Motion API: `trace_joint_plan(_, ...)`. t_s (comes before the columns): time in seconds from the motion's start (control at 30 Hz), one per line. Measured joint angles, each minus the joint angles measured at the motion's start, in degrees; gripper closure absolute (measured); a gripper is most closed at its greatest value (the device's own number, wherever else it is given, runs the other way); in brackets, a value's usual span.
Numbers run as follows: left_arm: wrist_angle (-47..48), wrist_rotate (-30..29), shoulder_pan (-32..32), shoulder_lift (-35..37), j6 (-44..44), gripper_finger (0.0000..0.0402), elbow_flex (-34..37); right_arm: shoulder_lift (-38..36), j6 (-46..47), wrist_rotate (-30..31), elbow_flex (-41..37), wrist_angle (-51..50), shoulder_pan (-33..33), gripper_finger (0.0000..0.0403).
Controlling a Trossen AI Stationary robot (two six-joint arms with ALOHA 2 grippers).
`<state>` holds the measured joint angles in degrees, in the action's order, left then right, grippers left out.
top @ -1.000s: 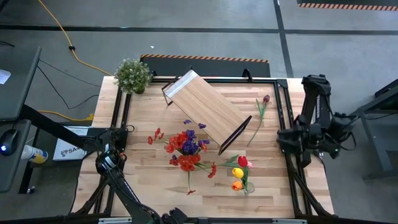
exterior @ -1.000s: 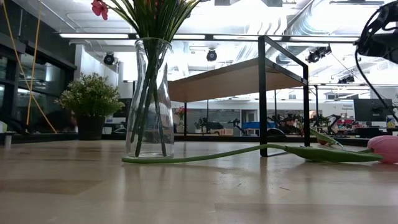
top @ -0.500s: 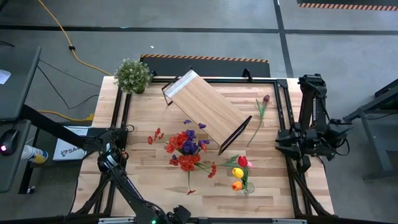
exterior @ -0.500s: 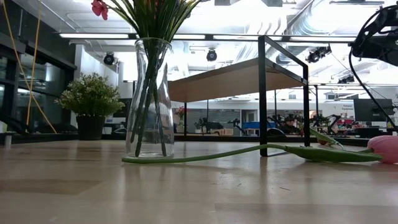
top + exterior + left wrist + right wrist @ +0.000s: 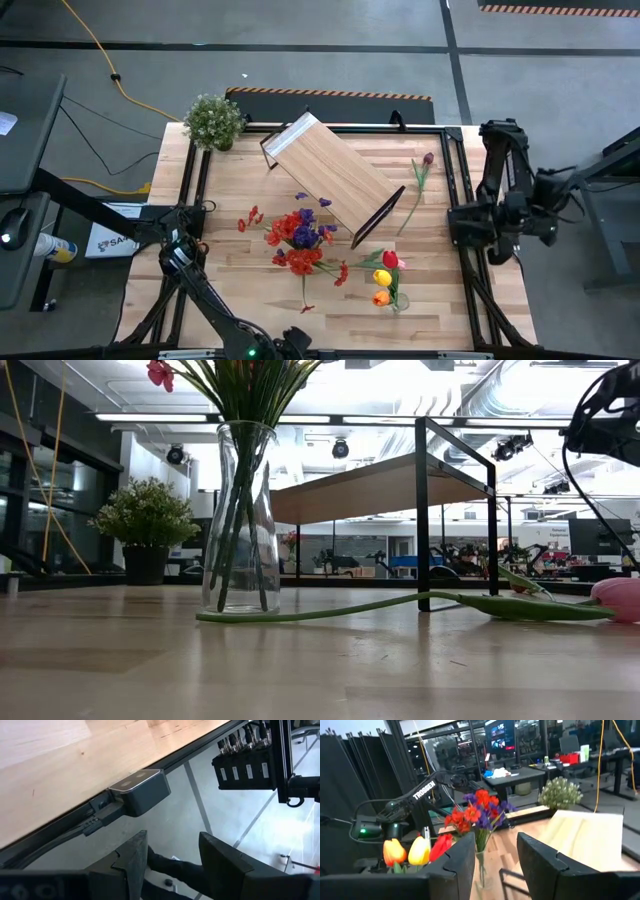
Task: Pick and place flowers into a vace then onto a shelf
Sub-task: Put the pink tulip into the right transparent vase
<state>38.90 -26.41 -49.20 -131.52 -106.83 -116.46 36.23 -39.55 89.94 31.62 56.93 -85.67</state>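
Two vases already hold flowers: a clear vase (image 5: 240, 520) near table centre with the red and purple bunch (image 5: 300, 238), and a second vase at 5 o'clock with the tulips (image 5: 385, 275). One dark tulip (image 5: 420, 180) lies loose at 2 o'clock, beside the shelf (image 5: 330, 178), which sits diagonally toward 12 o'clock with nothing on it, so the shelf step looks undone. Left gripper (image 5: 172, 862) is parked off the near table edge around 7 o'clock, fingers apart, holding nothing. Right gripper (image 5: 495, 857) is held high just inside the 3 o'clock edge, fingers apart, empty, likely waiting to go for the loose tulip. Potted plant (image 5: 213, 120) stands at the 11 o'clock corner. Low view shows a long green stem (image 5: 400, 605) lying flat past the vase base and a pink bloom (image 5: 618, 598) at the frame edge. Right wrist view shows the tulip colours and the left arm beyond.
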Motion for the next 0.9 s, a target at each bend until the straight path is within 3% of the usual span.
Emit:
trace_joint_plan(0.4, 0.1, -0.1, 0.1, 0.0, 0.0, 0.019, 0.0, 0.0, -10.9, 0.1, 5.8, 0.0, 0.0, 0.0265)
trace_joint_plan(0.6, 0.1, -0.1, 0.1, 0.0, 0.0, 0.019, 0.0, 0.7, -12.0, 0.1, 8.4, -0.7, 1.1, 0.0265)
trace_joint_plan(0.9, 0.1, -0.3, 0.1, 0.0, 0.0, 0.019, 0.0, 7.6, -13.7, 0.1, 12.9, -10.4, 6.3, 0.0265)
